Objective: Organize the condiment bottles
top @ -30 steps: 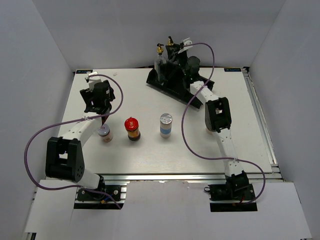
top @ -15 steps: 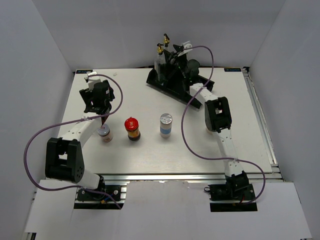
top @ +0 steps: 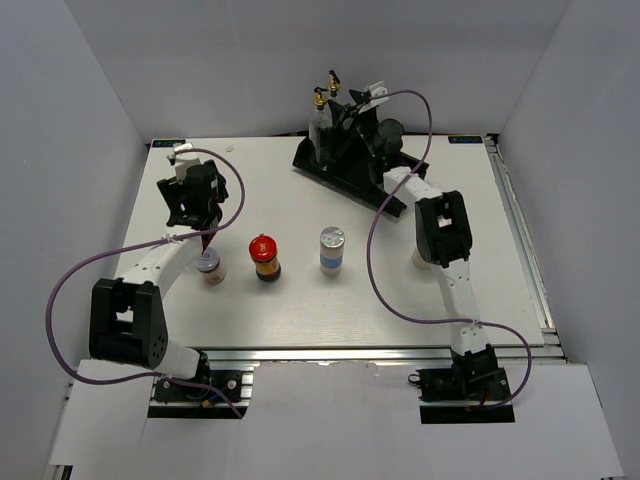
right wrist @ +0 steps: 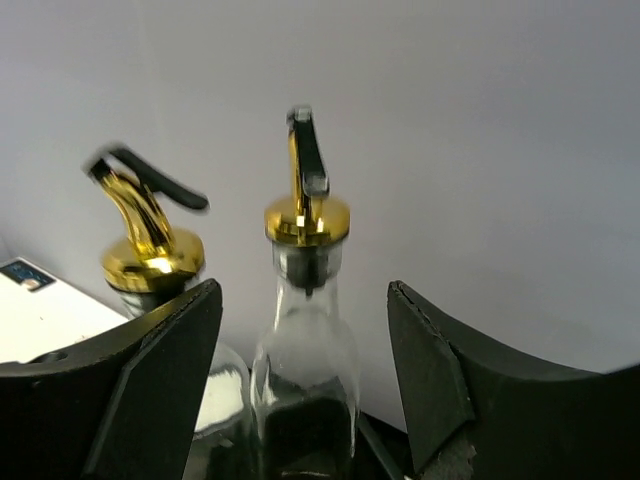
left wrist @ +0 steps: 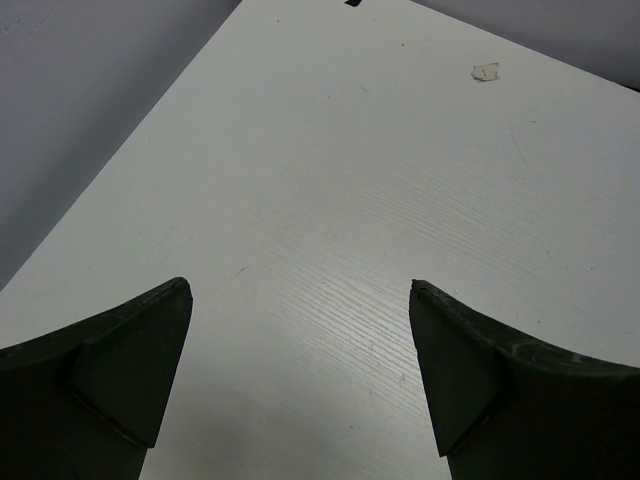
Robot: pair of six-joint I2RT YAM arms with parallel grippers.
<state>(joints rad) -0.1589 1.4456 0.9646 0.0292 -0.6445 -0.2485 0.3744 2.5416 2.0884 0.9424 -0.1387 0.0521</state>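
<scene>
The white table (top: 300, 315) carried the long black tray (top: 312, 162) along its far edge, near the middle. The right gripper (right wrist: 303, 290) stood at the tray with its fingers spread either side of one gold-topped glass bottle (right wrist: 305, 340), a gap on each side, so by my reading it was not pinching it. The second glass bottle (right wrist: 150, 265) stood just beside it. The left gripper (left wrist: 300, 300) was also spread, over bare table toward the far left corner. Mid-table stood the blue-labelled jar (top: 331, 249), the red-capped jar (top: 265, 257) and the pinkish jar (top: 210, 267) – all outside the tray – and a pale jar (top: 416, 262) sat mostly hidden behind the right arm. Roughly a third looked done.
</scene>
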